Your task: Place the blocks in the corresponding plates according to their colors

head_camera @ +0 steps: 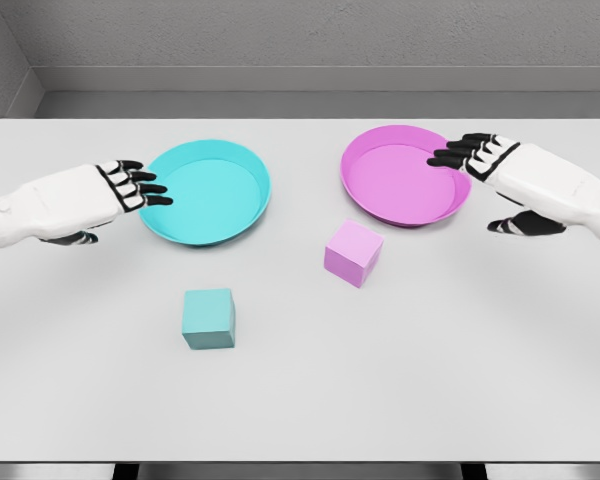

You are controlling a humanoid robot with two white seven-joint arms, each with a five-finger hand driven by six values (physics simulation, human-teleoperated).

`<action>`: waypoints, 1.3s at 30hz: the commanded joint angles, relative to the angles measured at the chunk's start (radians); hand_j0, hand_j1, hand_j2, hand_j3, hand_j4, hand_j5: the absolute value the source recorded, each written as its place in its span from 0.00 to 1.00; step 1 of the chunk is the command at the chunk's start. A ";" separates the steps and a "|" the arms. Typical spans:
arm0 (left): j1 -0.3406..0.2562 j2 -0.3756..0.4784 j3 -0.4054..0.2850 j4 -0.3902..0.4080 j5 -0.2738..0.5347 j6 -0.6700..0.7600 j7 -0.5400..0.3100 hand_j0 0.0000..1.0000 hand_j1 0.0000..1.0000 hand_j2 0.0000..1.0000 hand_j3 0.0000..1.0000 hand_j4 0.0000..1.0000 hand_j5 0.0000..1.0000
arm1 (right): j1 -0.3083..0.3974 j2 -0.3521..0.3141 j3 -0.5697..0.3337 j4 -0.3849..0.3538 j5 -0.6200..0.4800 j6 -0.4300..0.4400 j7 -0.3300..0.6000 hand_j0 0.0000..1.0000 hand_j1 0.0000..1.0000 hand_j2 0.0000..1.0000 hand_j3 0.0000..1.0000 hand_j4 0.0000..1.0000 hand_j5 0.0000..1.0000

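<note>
The single head view is looking down and forward from above the near edge of the flat white counter (pixel 300 400), taking in its whole width. It is facing the grey back wall (pixel 310 35), which is showing along the top. Both white arms are entering from the left and right sides, at mid-height in the picture.

A plain cyan round plate (pixel 250 165) and a magenta-pink round plate (pixel 380 140) are seen on a pale grey table (pixel 430 380). A teal cube (pixel 209 318) and a lilac-pink cube (pixel 353 253) are shown unpatterned. White hands are tipped with black fingers (pixel 145 187).
</note>
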 commanded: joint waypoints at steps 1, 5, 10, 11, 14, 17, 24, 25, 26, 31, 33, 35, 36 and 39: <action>0.000 -0.014 -0.003 -0.067 -0.084 0.001 -0.010 1.00 1.00 1.00 1.00 1.00 1.00 | -0.008 0.035 0.095 0.004 -0.002 0.004 0.043 1.00 1.00 1.00 1.00 1.00 1.00; -0.008 -0.049 -0.070 -0.122 -0.117 0.001 -0.047 1.00 1.00 1.00 1.00 1.00 1.00 | -0.146 0.101 0.247 0.067 -0.002 0.064 0.052 1.00 1.00 1.00 1.00 1.00 1.00; -0.008 -0.077 -0.129 -0.159 -0.117 0.001 -0.047 1.00 1.00 1.00 1.00 1.00 1.00 | -0.189 0.153 0.287 0.067 -0.002 0.067 0.149 1.00 1.00 1.00 1.00 1.00 1.00; -0.008 -0.078 -0.139 -0.166 -0.117 0.001 -0.047 1.00 1.00 1.00 1.00 1.00 1.00 | -0.200 0.161 0.299 0.067 -0.002 0.068 0.158 1.00 1.00 1.00 1.00 1.00 1.00; -0.008 -0.092 -0.156 -0.179 -0.117 0.001 -0.047 1.00 1.00 1.00 1.00 1.00 1.00 | -0.242 0.196 0.337 0.066 0.000 0.068 0.235 1.00 1.00 1.00 1.00 1.00 1.00; -0.008 -0.106 -0.178 -0.179 -0.114 0.001 -0.045 1.00 1.00 1.00 1.00 1.00 1.00 | -0.265 0.215 0.359 0.066 -0.002 0.068 0.272 1.00 1.00 1.00 1.00 1.00 1.00; -0.008 -0.104 -0.228 -0.180 -0.110 0.001 -0.045 1.00 1.00 1.00 1.00 1.00 1.00 | -0.311 0.259 0.359 0.063 0.000 0.174 0.335 1.00 1.00 1.00 1.00 1.00 1.00; -0.008 -0.103 -0.228 -0.180 -0.110 0.001 -0.045 1.00 1.00 1.00 1.00 1.00 1.00 | -0.316 0.270 0.359 0.064 0.000 0.196 0.341 1.00 1.00 1.00 1.00 1.00 1.00; -0.008 -0.103 -0.233 -0.180 -0.110 0.001 -0.045 1.00 1.00 1.00 1.00 1.00 1.00 | -0.319 0.273 0.359 0.064 0.000 0.200 0.344 1.00 1.00 1.00 1.00 1.00 1.00; -0.008 -0.104 -0.245 -0.180 -0.110 0.001 -0.044 1.00 1.00 1.00 1.00 1.00 1.00 | -0.354 0.297 0.394 0.075 0.000 0.256 0.379 1.00 1.00 1.00 1.00 1.00 1.00; -0.008 -0.104 -0.253 -0.180 -0.108 0.001 -0.044 1.00 1.00 1.00 1.00 1.00 1.00 | -0.364 0.322 0.403 0.087 0.001 0.275 0.402 1.00 1.00 1.00 1.00 1.00 1.00; -0.008 -0.106 -0.267 -0.180 -0.108 0.001 -0.044 1.00 1.00 1.00 1.00 1.00 1.00 | -0.367 0.331 0.431 0.107 0.001 0.277 0.407 1.00 1.00 1.00 1.00 1.00 1.00; -0.008 -0.106 -0.270 -0.180 -0.108 0.001 -0.044 1.00 1.00 1.00 1.00 1.00 1.00 | -0.370 0.346 0.443 0.127 0.001 0.279 0.407 1.00 1.00 1.00 1.00 1.00 1.00; -0.009 -0.107 -0.270 -0.180 -0.113 0.001 -0.047 1.00 1.00 1.00 1.00 1.00 1.00 | -0.379 0.354 0.465 0.167 0.001 0.279 0.407 1.00 1.00 1.00 1.00 1.00 1.00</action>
